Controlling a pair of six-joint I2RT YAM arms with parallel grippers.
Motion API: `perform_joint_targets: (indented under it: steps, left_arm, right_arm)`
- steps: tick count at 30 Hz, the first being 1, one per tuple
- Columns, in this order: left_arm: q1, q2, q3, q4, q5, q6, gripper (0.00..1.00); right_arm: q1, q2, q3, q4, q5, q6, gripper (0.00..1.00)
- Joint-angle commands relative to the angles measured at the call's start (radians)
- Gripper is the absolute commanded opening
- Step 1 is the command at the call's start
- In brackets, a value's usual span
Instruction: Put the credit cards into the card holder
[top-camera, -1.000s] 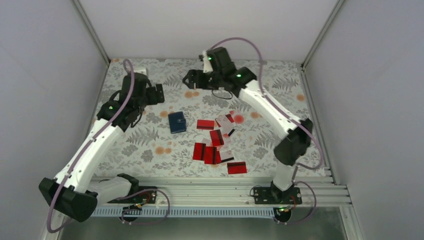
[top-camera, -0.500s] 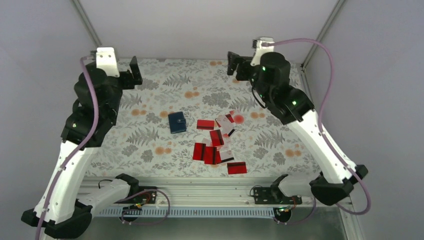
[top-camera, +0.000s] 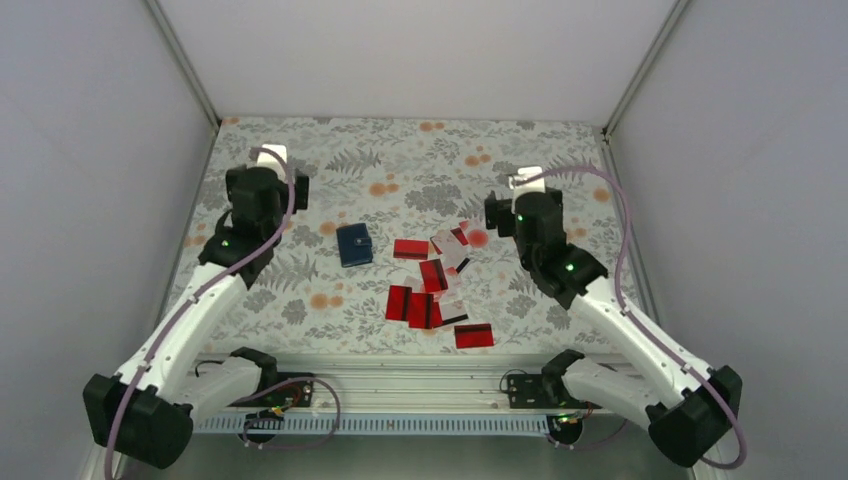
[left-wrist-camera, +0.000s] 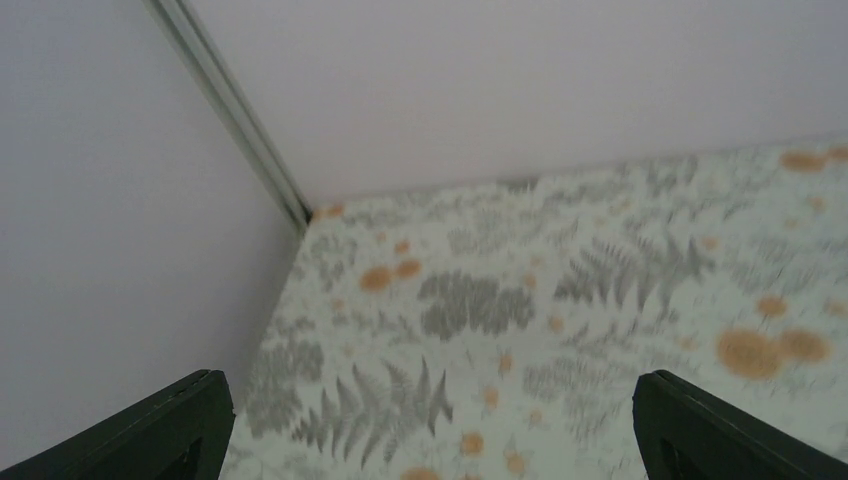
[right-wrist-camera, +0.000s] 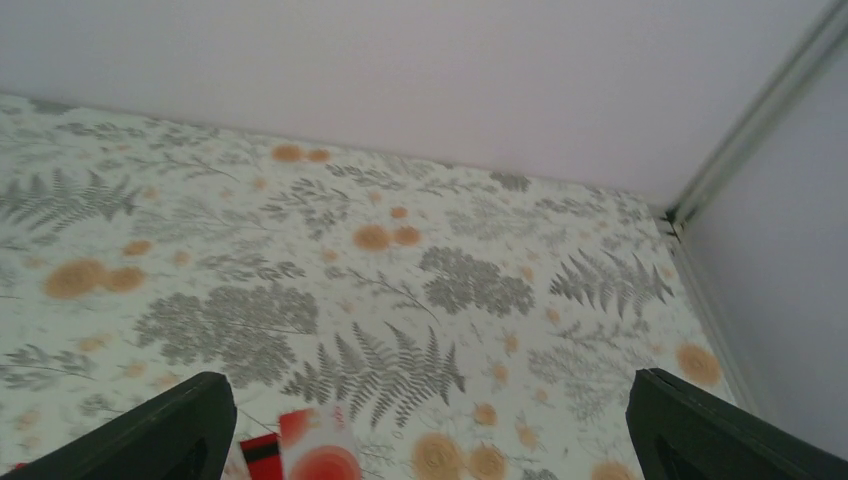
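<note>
Card holder (top-camera: 353, 244) sits at 9 o'clock of the scattered credit cards (top-camera: 425, 308) on the counter (top-camera: 400, 150), left jaws and right jaws both released, grasping nothing.

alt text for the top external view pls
A closed navy card holder lies on a floral table, left of a loose pile of mostly red credit cards. The white left arm and right arm flank them.

No readable text, labels, brands or numbers anywhere; credit cards (top-camera: 432, 284) too small to read.
</note>
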Motion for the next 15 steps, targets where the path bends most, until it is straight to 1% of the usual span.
perform_joint_targets:
  steps: [1,4,8,10,13,15]
  left_arm:
    - [0.076,-0.028,-0.179,0.269,0.105,0.015,1.0]
    - [0.124,-0.03,-0.324,0.394,0.162,-0.019,1.0]
    - [0.163,-0.03,-0.529,0.654,0.2,-0.01,1.0]
    - [0.18,0.006,-0.595,0.772,0.205,-0.005,1.0]
    - [0.207,0.093,-0.656,0.925,0.211,-0.004,1.0]
    - [0.235,0.145,-0.688,1.02,0.235,-0.017,1.0]
  right_arm:
    - [-0.1,-0.118,-0.178,0.292,-0.078,-0.036,0.99]
    - [-0.181,-0.163,-0.33,0.44,-0.158,-0.037,0.99]
    - [-0.299,-0.186,-0.535,0.65,-0.262,0.007,0.99]
    - [-0.349,-0.166,-0.614,0.755,-0.305,0.01,0.99]
    - [-0.406,-0.107,-0.692,0.911,-0.345,-0.036,0.99]
    - [-0.443,-0.043,-0.752,1.061,-0.375,-0.062,0.99]
